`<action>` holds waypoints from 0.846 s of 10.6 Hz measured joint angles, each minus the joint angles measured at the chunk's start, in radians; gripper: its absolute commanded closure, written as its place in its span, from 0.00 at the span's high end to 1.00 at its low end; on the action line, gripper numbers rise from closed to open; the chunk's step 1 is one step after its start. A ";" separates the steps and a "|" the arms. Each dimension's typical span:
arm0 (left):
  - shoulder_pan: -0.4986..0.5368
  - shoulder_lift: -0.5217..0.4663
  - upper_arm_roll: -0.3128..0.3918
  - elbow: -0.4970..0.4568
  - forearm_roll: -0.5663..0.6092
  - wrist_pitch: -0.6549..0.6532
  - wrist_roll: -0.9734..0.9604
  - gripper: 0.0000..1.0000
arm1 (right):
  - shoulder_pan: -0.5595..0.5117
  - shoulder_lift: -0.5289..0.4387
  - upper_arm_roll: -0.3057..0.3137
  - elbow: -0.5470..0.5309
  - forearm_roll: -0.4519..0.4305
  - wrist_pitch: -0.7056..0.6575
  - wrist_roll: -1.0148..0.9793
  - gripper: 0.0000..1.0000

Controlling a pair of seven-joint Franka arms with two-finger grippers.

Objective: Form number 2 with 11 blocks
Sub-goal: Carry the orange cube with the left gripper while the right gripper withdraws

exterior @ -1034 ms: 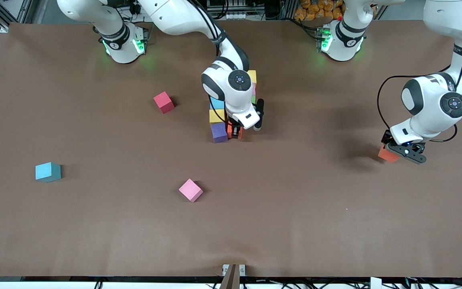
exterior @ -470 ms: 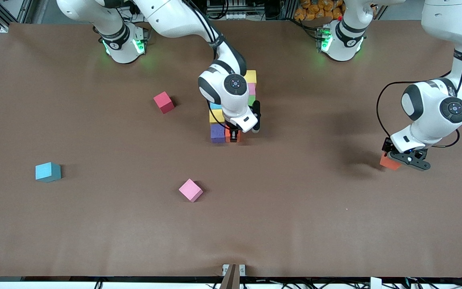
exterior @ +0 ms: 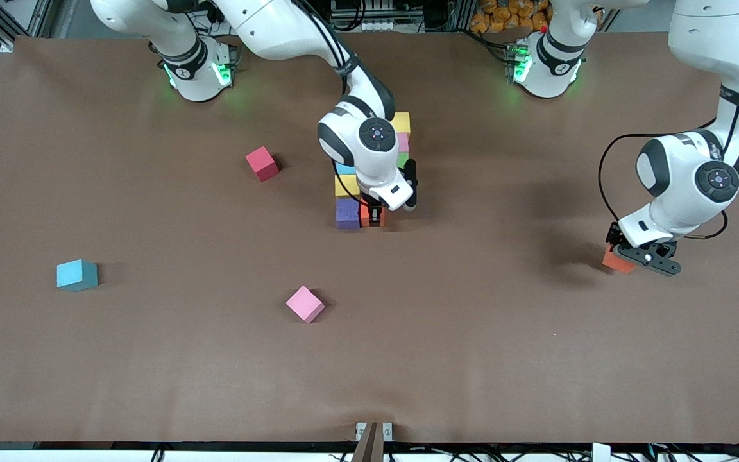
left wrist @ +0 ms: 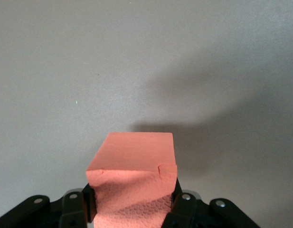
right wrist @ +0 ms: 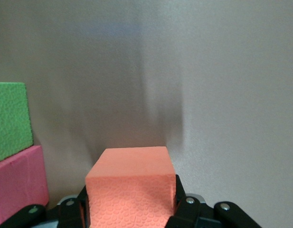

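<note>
Counting three loose blocks, each hand, left hand (exterior: 640, 255) and right hand (exterior: 374, 214), seemingly clamps one orange block.

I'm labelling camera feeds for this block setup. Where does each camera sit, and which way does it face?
Front view: high across the table, facing both arms' bases; shows both arms, the block cluster and loose blocks.
Left wrist view: on the left arm, looking down past the left pincer gripping an orange block.
Right wrist view: on the right arm, looking past the right pincer around another orange block.
Shared: each orange block also shows in the front view.
</note>
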 measured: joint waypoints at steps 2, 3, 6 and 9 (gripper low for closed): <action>-0.018 0.000 -0.002 0.001 -0.001 -0.012 -0.086 0.13 | 0.003 0.000 0.002 -0.002 0.000 0.000 0.000 0.65; -0.026 0.000 -0.009 0.002 -0.001 -0.019 -0.138 0.13 | 0.003 -0.001 0.002 -0.004 0.000 0.000 0.000 0.65; -0.034 0.000 -0.063 0.008 -0.002 -0.022 -0.317 0.13 | 0.003 -0.005 0.005 -0.012 0.000 0.000 0.000 0.80; -0.036 0.000 -0.093 0.035 -0.002 -0.022 -0.403 0.14 | 0.003 -0.005 0.009 -0.026 0.000 0.000 0.000 0.89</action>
